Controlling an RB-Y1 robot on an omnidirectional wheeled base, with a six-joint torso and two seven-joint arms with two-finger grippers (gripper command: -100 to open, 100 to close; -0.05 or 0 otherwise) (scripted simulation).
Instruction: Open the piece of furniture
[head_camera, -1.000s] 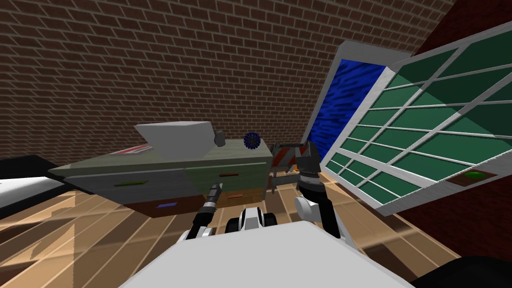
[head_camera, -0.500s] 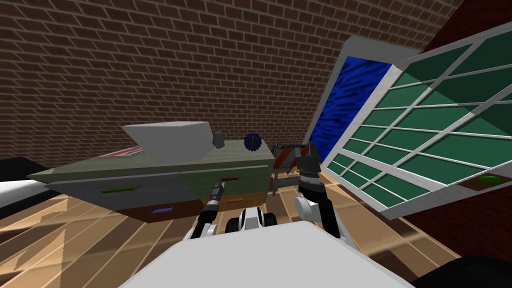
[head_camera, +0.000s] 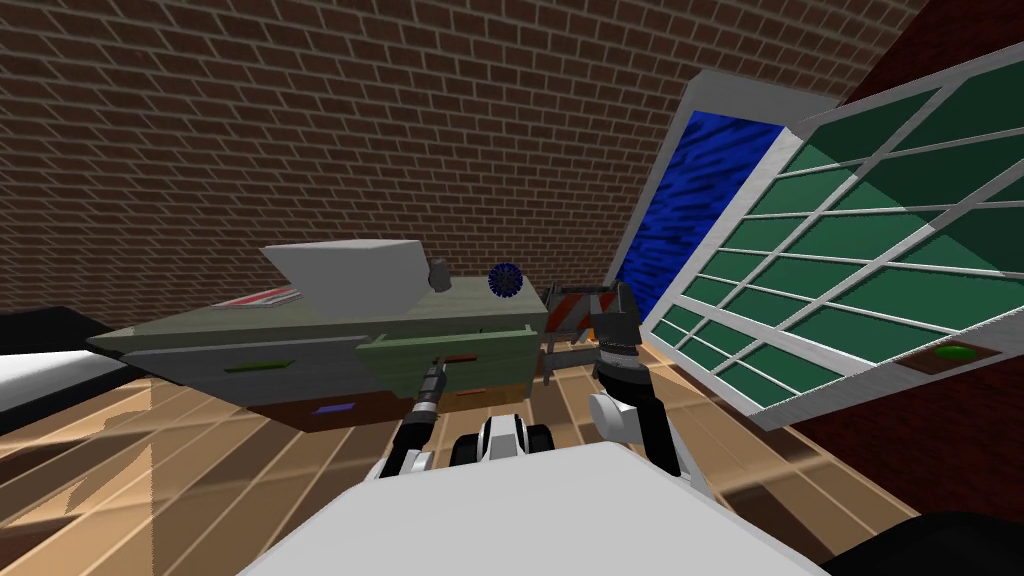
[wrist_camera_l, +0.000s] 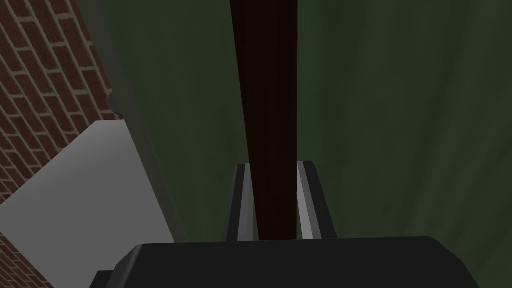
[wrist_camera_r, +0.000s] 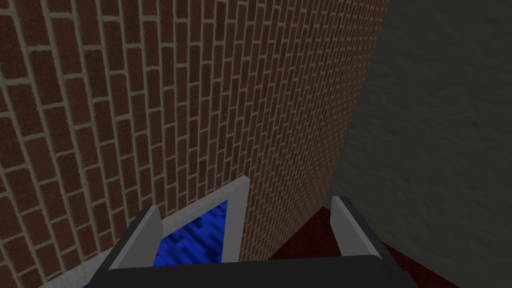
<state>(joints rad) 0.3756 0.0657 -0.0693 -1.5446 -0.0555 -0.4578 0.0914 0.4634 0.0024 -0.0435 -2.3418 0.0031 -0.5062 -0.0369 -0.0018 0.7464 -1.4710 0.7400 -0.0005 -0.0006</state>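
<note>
The dresser (head_camera: 300, 345) stands low against the brick wall (head_camera: 300, 120), ahead of the robot and a little to its left. In the head view its upper right drawer (head_camera: 500, 345), green-fronted, juts forward of the grey drawer beside it, so it is partly open. The left gripper (head_camera: 436, 372) reaches up to that drawer at the dark handle (head_camera: 460, 357), but at that range the fingers cannot be made out.

The left wrist view gives the grip. The left gripper (wrist_camera_l: 272, 167) is clamped on the handle (wrist_camera_l: 267, 100), a dark brown bar running away along the green drawer (wrist_camera_l: 400, 125) front, with one finger pressed to each side of it. Past the drawer's edge lies a light grey shape (wrist_camera_l: 75, 200) against brick; what it is cannot be told from there.

The head view alone gives the dresser's top. There sit a white box (head_camera: 350, 275), a small grey cylinder (head_camera: 438, 273) touching its corner, a blue ball (head_camera: 506, 281) farther right, and a flat red and white item (head_camera: 262, 298) on the far left.

The right gripper (head_camera: 612, 300) is raised beside the dresser's right end. In its wrist view the right gripper (wrist_camera_r: 243, 205) has its fingers well apart and holds nothing.
</note>
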